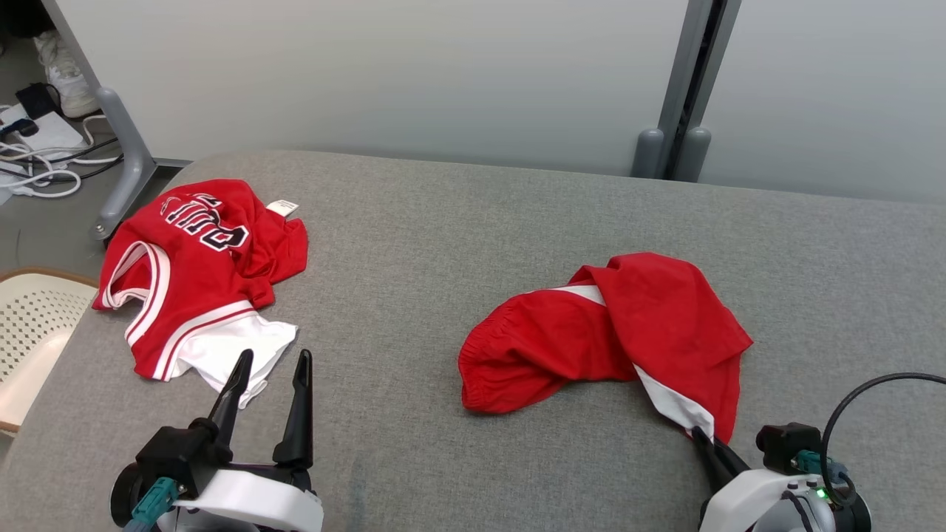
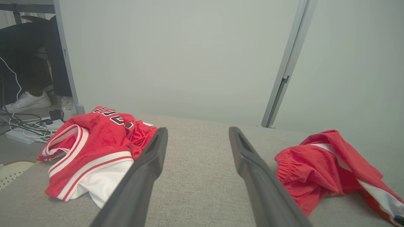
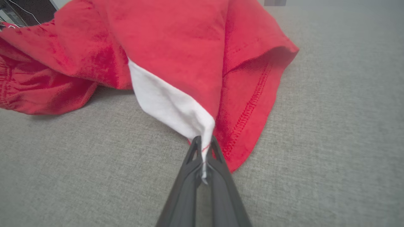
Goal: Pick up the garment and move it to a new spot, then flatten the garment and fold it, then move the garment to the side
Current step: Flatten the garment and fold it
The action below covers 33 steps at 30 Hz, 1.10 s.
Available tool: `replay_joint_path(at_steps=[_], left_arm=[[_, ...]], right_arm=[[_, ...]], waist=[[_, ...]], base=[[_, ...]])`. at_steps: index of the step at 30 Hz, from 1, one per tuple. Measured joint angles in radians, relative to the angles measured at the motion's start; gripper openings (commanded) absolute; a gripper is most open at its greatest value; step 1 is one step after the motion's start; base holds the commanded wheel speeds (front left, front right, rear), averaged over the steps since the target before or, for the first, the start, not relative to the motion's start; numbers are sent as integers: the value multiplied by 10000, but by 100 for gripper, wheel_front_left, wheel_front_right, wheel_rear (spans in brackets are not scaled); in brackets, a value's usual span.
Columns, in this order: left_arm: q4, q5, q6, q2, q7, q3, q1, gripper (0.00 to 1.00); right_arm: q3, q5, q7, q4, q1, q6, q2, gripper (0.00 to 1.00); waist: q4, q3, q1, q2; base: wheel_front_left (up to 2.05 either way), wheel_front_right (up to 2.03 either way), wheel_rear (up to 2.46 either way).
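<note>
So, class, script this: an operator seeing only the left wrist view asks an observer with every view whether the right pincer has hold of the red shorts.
Operator: Has it got them?
Observer: Yes. The right pincer is shut on the red shorts, pinching the corner of their white panel.
Operator: And where are my own tips?
Observer: In the head view, the open left pincer has one tip over the white hem of the jersey. I cannot tell if it is touching.
</note>
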Motion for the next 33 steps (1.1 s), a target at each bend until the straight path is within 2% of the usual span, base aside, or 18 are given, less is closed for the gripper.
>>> replay_joint_path(at_steps=[5,10,17,20,21,25,29,33], left_arm=[[-4,-12,13,8,-10,-6,0,100],[10,-50,27,-2,-35,-10,4,100],[77,-105,31,-50,-84,-17,3,100],[127,-111,29,-75,-90,-17,-4,100],[159,-111,19,-77,-96,-23,-9,100],[217,-113,0,-58,-102,-4,-14,100],[244,-111,-13,-42,-107,-23,-27,100],[263,-109,-15,-13,-119,-52,-43,100]], right_arm=[[384,416,-2,-173,-162,2,-27,0],[1016,1404,6,-1005,-119,2,-368,0],[1676,3206,989,-2897,231,2,-1603,0],[1860,4109,1641,-4042,479,0,-2468,0],[1946,4780,2123,-4893,720,0,-3091,0],[1885,5908,3035,-6165,1312,0,-4266,0],[1799,6479,3833,-6613,1829,0,-5145,0],[1662,6585,4242,-6410,2095,0,-5503,0]], waist=[[-248,-24,0,0],[-642,-65,0,0],[-1278,-79,0,0],[-1479,-67,0,0],[-1567,-62,0,0],[-1639,-59,0,0],[-1600,-25,0,0],[-1509,47,0,0]], base=[[0,0,0],[0,0,0],[0,0,0],[0,0,0],[0,0,0],[0,0,0],[0,0,0],[0,0,0]])
